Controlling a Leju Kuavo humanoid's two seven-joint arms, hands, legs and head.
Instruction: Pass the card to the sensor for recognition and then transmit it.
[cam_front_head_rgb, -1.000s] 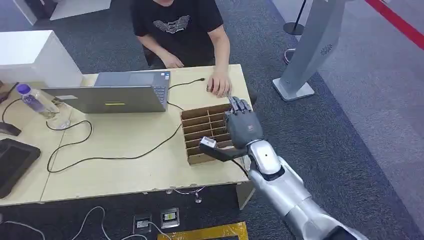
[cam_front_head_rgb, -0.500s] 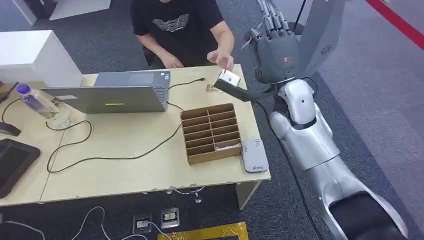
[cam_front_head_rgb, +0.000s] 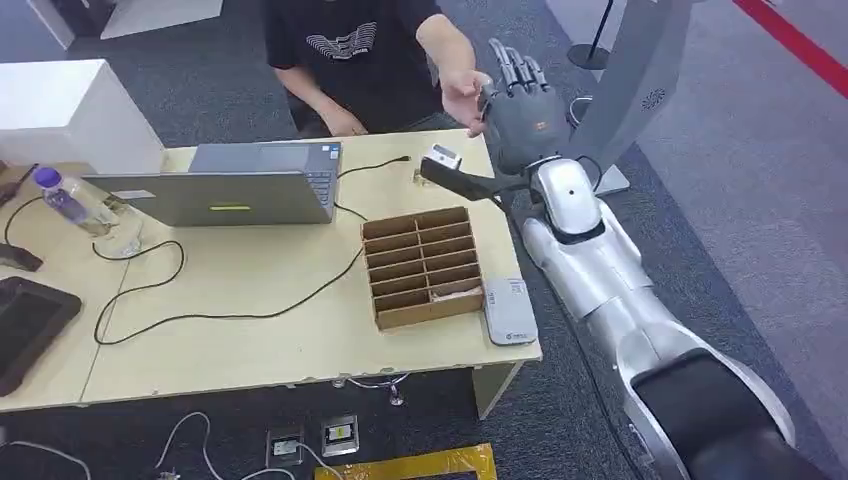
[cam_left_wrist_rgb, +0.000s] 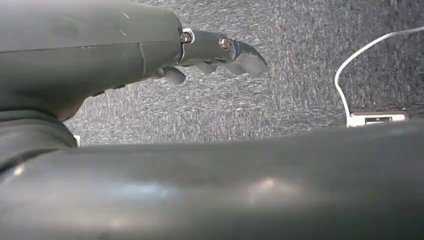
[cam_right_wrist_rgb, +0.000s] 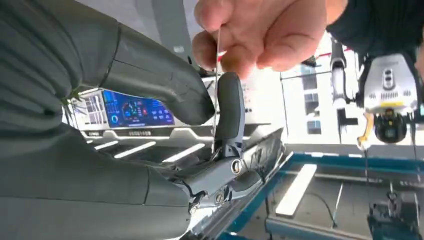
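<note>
My right hand (cam_front_head_rgb: 525, 120) is raised over the table's back right corner, right by a person's hand (cam_front_head_rgb: 462, 92). In the right wrist view the thin card (cam_right_wrist_rgb: 216, 120) shows edge-on, and my right hand (cam_right_wrist_rgb: 125, 125) pinches it between thumb and a finger. The person's fingers (cam_right_wrist_rgb: 260, 35) grip the card's other end. The white sensor (cam_front_head_rgb: 510, 311) lies flat on the table's front right corner, well below the hand. My left hand (cam_left_wrist_rgb: 220, 50) hangs over grey carpet with its fingers loosely apart and nothing in them.
A wooden compartment box (cam_front_head_rgb: 425, 265) stands beside the sensor. A laptop (cam_front_head_rgb: 250, 185), a bottle (cam_front_head_rgb: 65, 198) and loose cables (cam_front_head_rgb: 200, 300) lie on the table (cam_front_head_rgb: 250, 350). The person sits behind it. A grey stand (cam_front_head_rgb: 625, 100) rises at the right.
My right hand has lifted from over the sensor up to the table's back right corner. The person's hand rose from the table to meet it and now holds the card's end.
</note>
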